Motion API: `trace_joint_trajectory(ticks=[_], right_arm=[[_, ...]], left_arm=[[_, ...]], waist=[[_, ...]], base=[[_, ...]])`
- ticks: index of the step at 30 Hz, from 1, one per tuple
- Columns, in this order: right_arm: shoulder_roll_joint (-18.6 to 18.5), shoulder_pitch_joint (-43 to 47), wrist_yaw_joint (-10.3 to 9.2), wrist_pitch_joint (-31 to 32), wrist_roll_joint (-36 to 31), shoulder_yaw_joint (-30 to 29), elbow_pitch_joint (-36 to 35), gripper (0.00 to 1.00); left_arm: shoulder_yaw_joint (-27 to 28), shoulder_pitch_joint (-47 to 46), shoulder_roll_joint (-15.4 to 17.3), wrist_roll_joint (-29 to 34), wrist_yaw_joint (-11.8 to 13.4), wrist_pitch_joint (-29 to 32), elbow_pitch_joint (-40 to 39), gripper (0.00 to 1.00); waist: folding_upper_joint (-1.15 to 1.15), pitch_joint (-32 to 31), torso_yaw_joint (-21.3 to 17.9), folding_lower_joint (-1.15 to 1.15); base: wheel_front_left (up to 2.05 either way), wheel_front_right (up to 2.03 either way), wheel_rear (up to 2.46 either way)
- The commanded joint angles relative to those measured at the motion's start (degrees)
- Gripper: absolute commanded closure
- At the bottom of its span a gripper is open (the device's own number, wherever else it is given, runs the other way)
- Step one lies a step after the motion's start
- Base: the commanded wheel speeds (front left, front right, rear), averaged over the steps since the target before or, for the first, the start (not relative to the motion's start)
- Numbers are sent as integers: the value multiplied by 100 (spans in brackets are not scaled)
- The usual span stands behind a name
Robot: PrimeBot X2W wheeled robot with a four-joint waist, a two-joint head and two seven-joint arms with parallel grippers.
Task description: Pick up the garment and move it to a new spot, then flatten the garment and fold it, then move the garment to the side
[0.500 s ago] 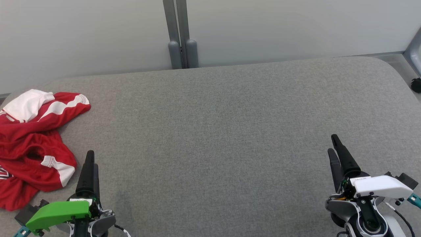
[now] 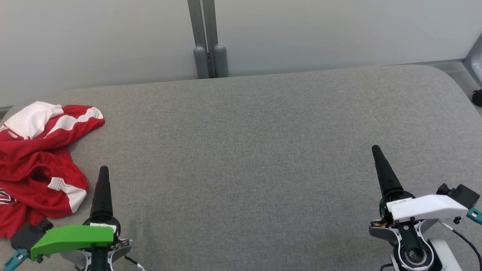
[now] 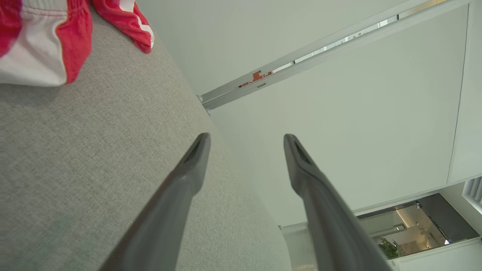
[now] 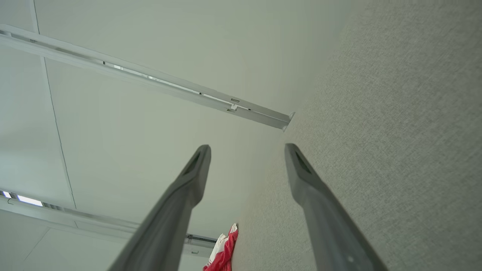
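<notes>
The garment (image 2: 34, 165), a red top with white panels, lies crumpled at the left edge of the grey fabric-covered table (image 2: 248, 150). My left gripper (image 2: 102, 173), under a green cover, stands just right of the garment's near part without touching it. Its fingers are spread with nothing between them in the left wrist view (image 3: 246, 139), where the garment (image 3: 37, 41) shows at the upper left. My right gripper (image 2: 376, 152), under a white cover, hovers far off at the table's right. It is open and empty (image 4: 247, 148), with a corner of the garment (image 4: 224, 252) far away.
Two grey posts (image 2: 209, 56) stand against pale wall panels behind the table's far edge. The table's far corners are rounded. A small dark object (image 2: 477, 97) sits beyond the right edge. Wide bare fabric lies between the two grippers.
Both grippers have rolled slightly, so each pair of fingers now lines up as one in the head view. The right gripper has moved a little forward. The garment has not moved.
</notes>
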Motion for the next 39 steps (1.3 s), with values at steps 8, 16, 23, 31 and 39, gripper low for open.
trace_joint_trajectory(ticks=[8,16,23,31,39], right_arm=[[-91,-126,3,-210,-944,120,-190,0],[-157,-165,3,-359,-2018,230,-123,0],[-221,-174,3,-482,-2854,362,10,0],[-189,-201,3,-613,-3624,441,99,0],[-137,-191,4,-730,-4378,326,93,0]], left_arm=[[-146,-143,43,1231,69,-204,-188,0],[-282,-124,48,2216,212,-353,-236,0],[-384,-109,52,2935,289,-474,-244,0],[-481,-94,57,3677,370,-608,-219,0],[-534,-87,61,4298,433,-722,-225,0]], waist=[[0,3,8,0],[0,5,12,0],[0,1,23,0],[0,3,25,0],[0,-2,18,0]], base=[[0,0,0],[0,0,0],[0,0,0],[0,0,0],[0,0,0]])
